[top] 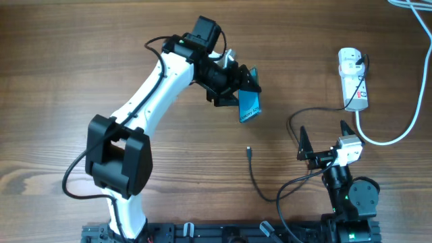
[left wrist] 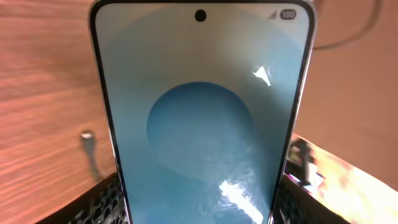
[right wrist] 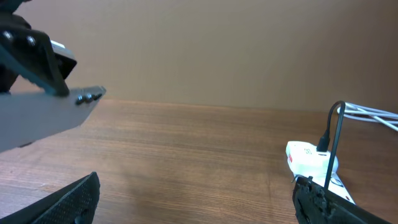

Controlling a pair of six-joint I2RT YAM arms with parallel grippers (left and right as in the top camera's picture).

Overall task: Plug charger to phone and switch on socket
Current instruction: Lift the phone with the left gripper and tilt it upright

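left claw was clamped on the phone by its long edges, and the phone looked held up off the table, tilted, cyan screen lit, white frame. past the phone's low end the charger tip lay loose on the table, not in any port. right claw was spread wide, empty. beyond it sat the socket, white, charger plug seemingly in; switch position unreadable. judged: phone grabbed, plugging and switching not yet done.

- phone: cyan screen lit, tilted, raised just above frame centre.
- charger: thin black cable, tip lying free at centre.
- socket: white, upper right, black plug inserted.
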